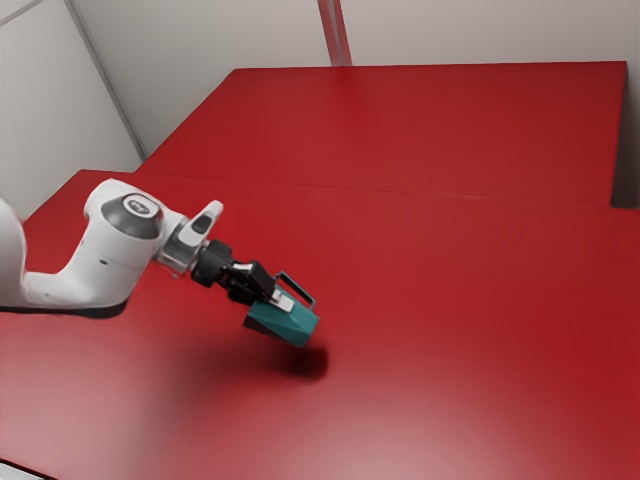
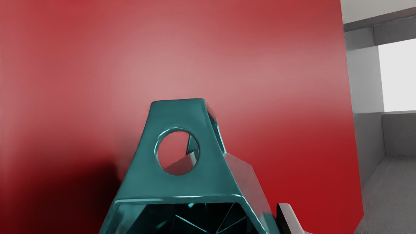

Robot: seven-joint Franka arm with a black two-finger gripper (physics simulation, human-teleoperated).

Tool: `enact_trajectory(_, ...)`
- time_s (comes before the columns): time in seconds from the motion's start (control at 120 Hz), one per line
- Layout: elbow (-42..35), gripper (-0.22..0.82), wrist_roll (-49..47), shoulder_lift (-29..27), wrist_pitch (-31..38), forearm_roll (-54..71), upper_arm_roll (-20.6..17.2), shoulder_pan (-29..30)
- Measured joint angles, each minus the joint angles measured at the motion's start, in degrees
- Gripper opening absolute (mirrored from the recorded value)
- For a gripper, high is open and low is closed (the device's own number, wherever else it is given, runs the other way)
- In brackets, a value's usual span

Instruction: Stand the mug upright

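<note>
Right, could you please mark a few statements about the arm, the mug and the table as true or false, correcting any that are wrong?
1. The mug is tilted. True.
2. The mug stands on the table, apart from the gripper. False: the gripper's jaws hold it.
3. The wrist view shows a round hole in part of the mug. True.
4. The table's top is blue. False: it is red.
5. The arm comes in from the exterior view's left. True.

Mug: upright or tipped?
Tipped. In the exterior view the mug hangs at a slant, its side edges well off vertical, with a dark shadow below it on the table.
</note>
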Motion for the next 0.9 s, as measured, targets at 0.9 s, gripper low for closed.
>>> enact_trajectory(0.9,14.16,-0.17,-20.51,13.60,10.11,54.82,-2.18,-0.54)
